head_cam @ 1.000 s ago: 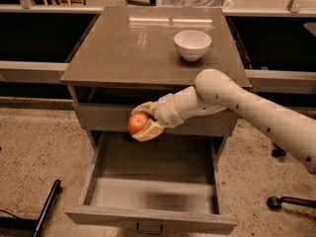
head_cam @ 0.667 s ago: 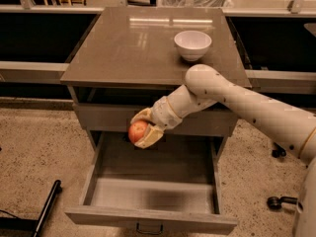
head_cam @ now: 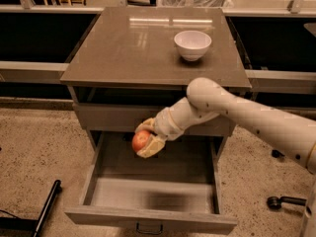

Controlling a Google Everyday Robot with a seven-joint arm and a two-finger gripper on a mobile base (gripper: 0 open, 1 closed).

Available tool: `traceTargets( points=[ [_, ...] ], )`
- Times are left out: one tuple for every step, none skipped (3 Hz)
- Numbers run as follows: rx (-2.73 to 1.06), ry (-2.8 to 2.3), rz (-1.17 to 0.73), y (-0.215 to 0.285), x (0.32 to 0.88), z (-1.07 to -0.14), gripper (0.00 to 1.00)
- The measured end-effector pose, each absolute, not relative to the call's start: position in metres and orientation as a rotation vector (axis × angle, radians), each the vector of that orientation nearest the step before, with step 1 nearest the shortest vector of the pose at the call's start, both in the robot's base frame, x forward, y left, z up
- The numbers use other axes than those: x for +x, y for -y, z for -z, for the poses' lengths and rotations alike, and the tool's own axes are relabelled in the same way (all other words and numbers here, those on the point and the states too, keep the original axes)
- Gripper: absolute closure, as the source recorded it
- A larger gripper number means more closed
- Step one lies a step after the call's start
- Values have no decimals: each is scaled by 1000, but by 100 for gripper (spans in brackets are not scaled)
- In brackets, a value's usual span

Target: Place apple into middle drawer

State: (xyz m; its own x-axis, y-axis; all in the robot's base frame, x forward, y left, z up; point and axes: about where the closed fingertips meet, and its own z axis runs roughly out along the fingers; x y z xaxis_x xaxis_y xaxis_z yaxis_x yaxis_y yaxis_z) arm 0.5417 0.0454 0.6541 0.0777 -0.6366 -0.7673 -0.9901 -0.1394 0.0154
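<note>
The small red-orange apple sits between the pale fingers of my gripper, which is shut on it. The gripper hangs just above the rear left part of the open middle drawer, a wide grey box with a pale grey floor and a small dark loop handle at its front. My white arm reaches in from the right, crossing in front of the closed upper drawer front.
A white bowl stands on the brown cabinet top. A dark bar lies on the speckled floor at the left. A black chair caster is at the right. Low shelving runs behind the cabinet.
My gripper has moved down and slightly right with the apple, from in front of the upper drawer front to over the open drawer.
</note>
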Motion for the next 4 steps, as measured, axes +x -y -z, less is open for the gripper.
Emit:
traceTargets(
  points=[
    [-1715, -1833, -859, -30, 520, -583, 100],
    [-1636, -1888, -935, -27, 509, -537, 100],
    [-1639, -1883, -960, -29, 505, -527, 100],
    [-1521, -1955, -959, -17, 511, -508, 100]
  ],
)
